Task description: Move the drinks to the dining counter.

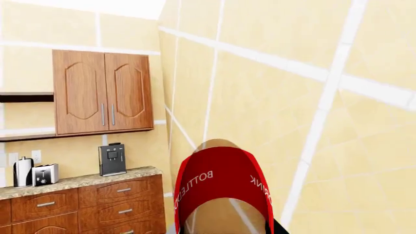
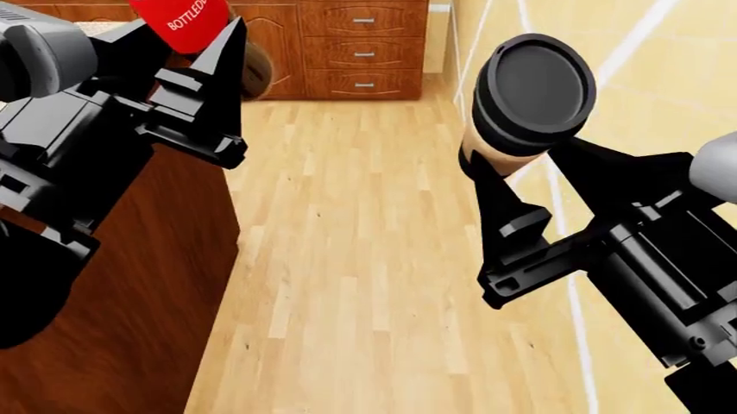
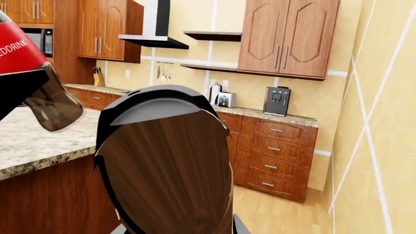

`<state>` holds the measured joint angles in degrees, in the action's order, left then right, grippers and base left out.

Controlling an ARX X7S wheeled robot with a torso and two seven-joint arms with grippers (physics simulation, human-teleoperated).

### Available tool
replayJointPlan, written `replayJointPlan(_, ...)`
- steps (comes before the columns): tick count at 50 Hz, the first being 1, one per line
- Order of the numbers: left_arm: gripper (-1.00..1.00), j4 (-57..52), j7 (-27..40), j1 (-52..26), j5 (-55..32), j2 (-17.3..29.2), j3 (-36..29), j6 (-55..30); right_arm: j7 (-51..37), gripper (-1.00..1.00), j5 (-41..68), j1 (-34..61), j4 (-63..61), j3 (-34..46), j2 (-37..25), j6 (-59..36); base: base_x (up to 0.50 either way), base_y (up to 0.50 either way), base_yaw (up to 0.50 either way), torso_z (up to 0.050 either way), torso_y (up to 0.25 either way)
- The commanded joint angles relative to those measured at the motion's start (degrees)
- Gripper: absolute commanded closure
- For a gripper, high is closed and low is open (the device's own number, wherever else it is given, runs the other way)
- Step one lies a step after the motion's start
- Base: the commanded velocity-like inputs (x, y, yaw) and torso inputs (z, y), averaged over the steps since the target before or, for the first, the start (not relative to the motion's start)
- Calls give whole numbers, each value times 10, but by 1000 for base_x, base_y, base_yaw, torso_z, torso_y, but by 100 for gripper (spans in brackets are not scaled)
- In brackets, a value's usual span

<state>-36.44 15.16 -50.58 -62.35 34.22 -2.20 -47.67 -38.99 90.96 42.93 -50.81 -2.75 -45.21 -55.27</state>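
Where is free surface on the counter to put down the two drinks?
In the right wrist view, the pale granite counter shows bare speckled top beneath the cola bottle, out to its near edge. The far counter by the toaster and coffee machine is occupied.

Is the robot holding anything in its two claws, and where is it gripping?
Yes. The left tool grips the cola bottle around its red-labelled body; the right tool grips the cork-sleeved cup near its lower end.
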Motion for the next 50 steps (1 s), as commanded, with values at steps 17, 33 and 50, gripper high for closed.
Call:
replayJointPlan(17, 100, -3, 9, 1, -5, 4, 11, 8, 1, 100, -11, 13, -3, 2, -3, -4, -500, 24, 0, 1, 0)
replayJointPlan(33, 100, -1, 9, 4, -6, 7, 12, 12, 5, 100, -28, 6, -12, -5, -8, -1, -357, 87, 0, 1, 0)
replayJointPlan(50, 100, -9, 22, -10, -27, 14, 20, 5, -9, 100, -23, 34, -13, 13, -8, -7, 2, 451, 0, 0, 0)
